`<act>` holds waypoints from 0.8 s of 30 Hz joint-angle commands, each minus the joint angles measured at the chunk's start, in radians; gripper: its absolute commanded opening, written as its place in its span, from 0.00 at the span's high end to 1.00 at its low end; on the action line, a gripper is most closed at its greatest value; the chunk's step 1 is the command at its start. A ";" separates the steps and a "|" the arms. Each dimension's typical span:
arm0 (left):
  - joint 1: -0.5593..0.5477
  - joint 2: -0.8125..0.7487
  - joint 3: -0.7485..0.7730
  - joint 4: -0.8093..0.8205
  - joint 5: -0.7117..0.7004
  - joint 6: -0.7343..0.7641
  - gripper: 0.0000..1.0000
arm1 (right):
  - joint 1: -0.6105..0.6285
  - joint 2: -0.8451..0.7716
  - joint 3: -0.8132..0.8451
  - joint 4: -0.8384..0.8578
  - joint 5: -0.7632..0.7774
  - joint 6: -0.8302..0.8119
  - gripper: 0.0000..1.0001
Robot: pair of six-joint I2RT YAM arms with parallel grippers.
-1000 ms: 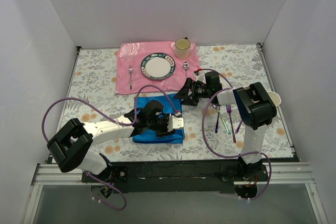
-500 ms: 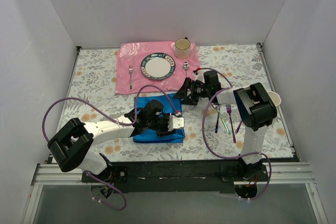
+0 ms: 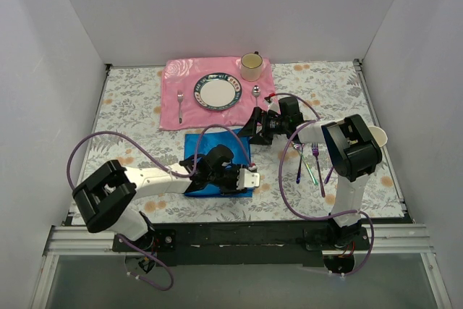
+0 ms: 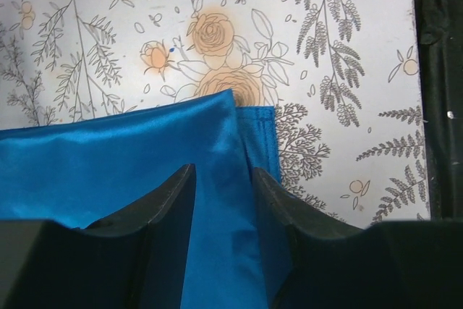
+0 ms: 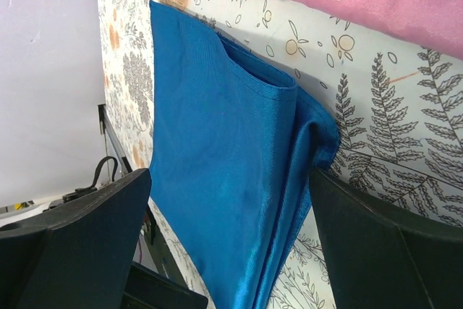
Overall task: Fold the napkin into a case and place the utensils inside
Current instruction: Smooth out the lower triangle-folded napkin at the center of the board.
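The bright blue napkin lies folded in a rectangle on the floral tablecloth, in front of the pink placemat. My left gripper rests low on the napkin's near right part. In the left wrist view its jaws stand narrowly apart with the top blue layer running between them. My right gripper is wide open at the napkin's far right corner, its fingers on either side of the cloth. The iridescent utensils lie loose to the right of the napkin.
The pink rose-patterned placemat at the back holds a plate, a cup, a silver fork and a silver spoon. White walls stand on three sides. The black rail runs along the near edge.
My left gripper has slid toward the near edge and slightly right over the napkin. The right gripper has stayed where it was. The napkin has kept its place.
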 commanded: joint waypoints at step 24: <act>-0.056 0.053 0.004 0.028 -0.079 0.056 1.00 | 0.012 -0.013 0.038 -0.078 0.070 -0.057 0.01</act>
